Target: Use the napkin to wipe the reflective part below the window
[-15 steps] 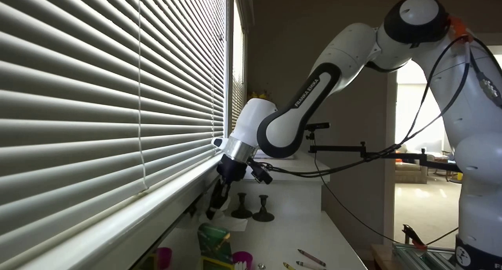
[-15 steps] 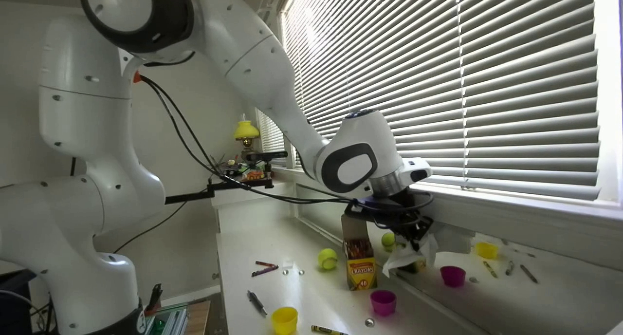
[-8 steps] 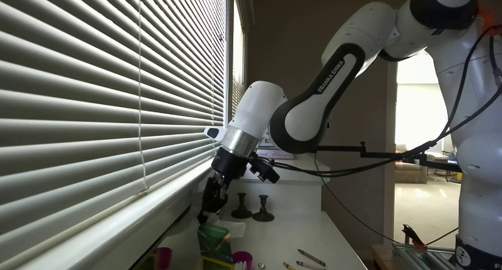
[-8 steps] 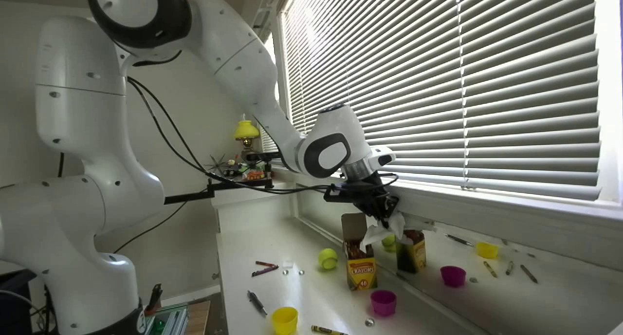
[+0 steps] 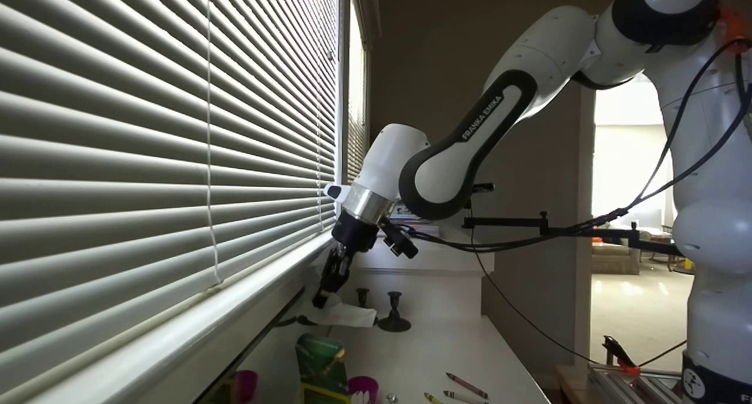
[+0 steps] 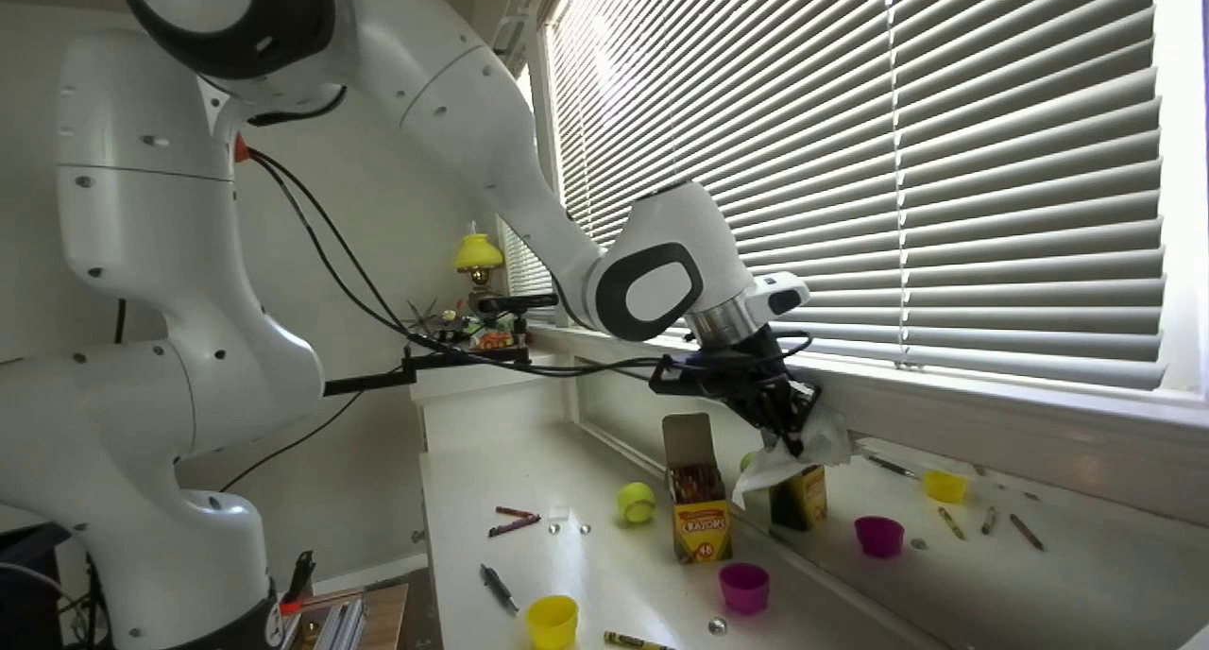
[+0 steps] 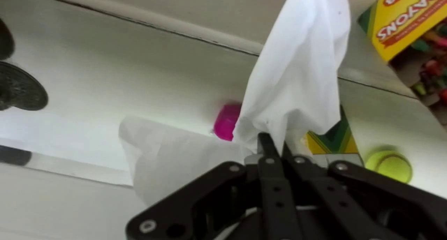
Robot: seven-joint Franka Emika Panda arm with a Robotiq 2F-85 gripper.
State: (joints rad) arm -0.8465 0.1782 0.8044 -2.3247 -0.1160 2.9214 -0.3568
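My gripper is shut on a white napkin that hangs loosely from its fingertips. In both exterior views the gripper points down just below the sill, and the napkin trails from it. The reflective part is the glossy band under the window, mirroring cups and crayons. In the wrist view the reflective part lies behind the napkin and mirrors it. Whether the napkin touches it I cannot tell. The window has white slatted blinds.
An open crayon box stands on the white counter near the gripper. A purple cup, a yellow cup, a tennis ball, a pen and loose crayons lie around it. Candlesticks stand farther along. The sill juts above the band.
The gripper first moved up and left in an exterior view with the napkin, then back right near the band. The napkin stays held; the counter objects have not moved.
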